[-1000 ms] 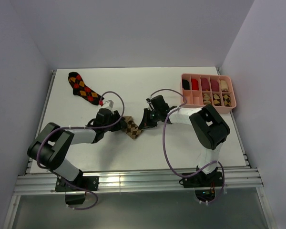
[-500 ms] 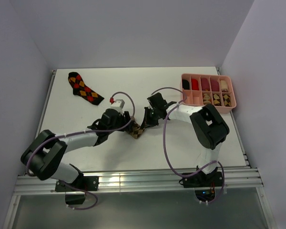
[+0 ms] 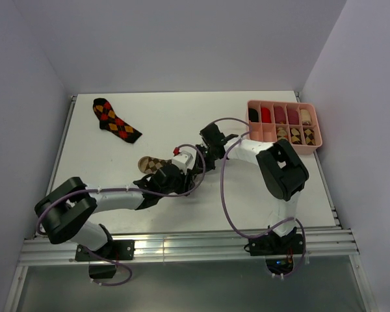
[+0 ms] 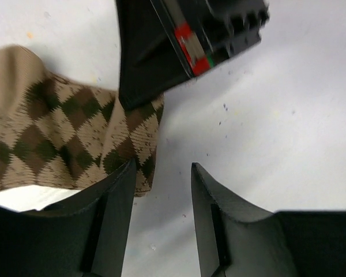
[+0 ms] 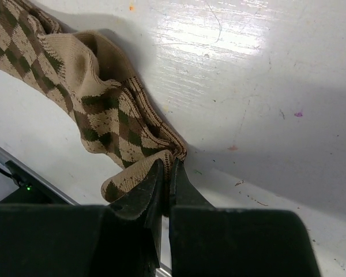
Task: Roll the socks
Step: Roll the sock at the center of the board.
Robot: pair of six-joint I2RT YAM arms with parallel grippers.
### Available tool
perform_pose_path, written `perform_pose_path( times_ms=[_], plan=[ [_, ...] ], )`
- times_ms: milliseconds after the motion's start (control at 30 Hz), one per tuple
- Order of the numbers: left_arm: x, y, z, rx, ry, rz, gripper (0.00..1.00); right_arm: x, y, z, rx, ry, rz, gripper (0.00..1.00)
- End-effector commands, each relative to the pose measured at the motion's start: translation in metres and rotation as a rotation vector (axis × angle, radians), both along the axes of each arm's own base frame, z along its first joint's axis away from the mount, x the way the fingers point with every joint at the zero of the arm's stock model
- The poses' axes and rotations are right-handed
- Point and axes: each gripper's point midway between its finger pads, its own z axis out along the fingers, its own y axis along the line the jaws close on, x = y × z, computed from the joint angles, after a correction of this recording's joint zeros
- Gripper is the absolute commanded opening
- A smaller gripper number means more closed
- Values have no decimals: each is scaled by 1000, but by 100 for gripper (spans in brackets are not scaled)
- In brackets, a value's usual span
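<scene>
The tan-brown-cream argyle sock lies mid-table. My right gripper is shut on its cuff edge, seen in the right wrist view, where the sock bunches up to the left. My left gripper is open just beside the right one. In the left wrist view its jaws stand apart over bare table, and the sock's edge is at the left finger. The black-red-orange sock lies flat at the far left. A beige-brown-orange sock lying loose is not in view.
A pink divided tray at the far right holds several rolled socks, plain ones in the back row and patterned ones in front. The right gripper's black body hangs close above the left jaws. The arms' cables loop over the table's middle.
My left arm has stretched to the right along the tan sock, from its left end to right beside the right gripper. The sock's left part now lies uncovered. The right gripper has kept its hold.
</scene>
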Motion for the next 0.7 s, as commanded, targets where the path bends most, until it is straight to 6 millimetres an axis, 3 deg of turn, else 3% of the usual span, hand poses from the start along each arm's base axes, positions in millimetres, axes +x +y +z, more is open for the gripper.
perform_pose_path(
  times_ms=[0,267,433,667],
  plan=[
    [4,-15,6,8,-52,-18,48,2,3,0,-14,14,0,0],
    [15,3,-26,147,-65,83,52,-1,4,-3,-14,33,11,0],
    [22,19,-18,198,-117,166,56,-2,5,-3,-15,40,22,0],
    [20,14,9,203,-203,163,57,-3,8,-3,0,57,28,0]
  ],
)
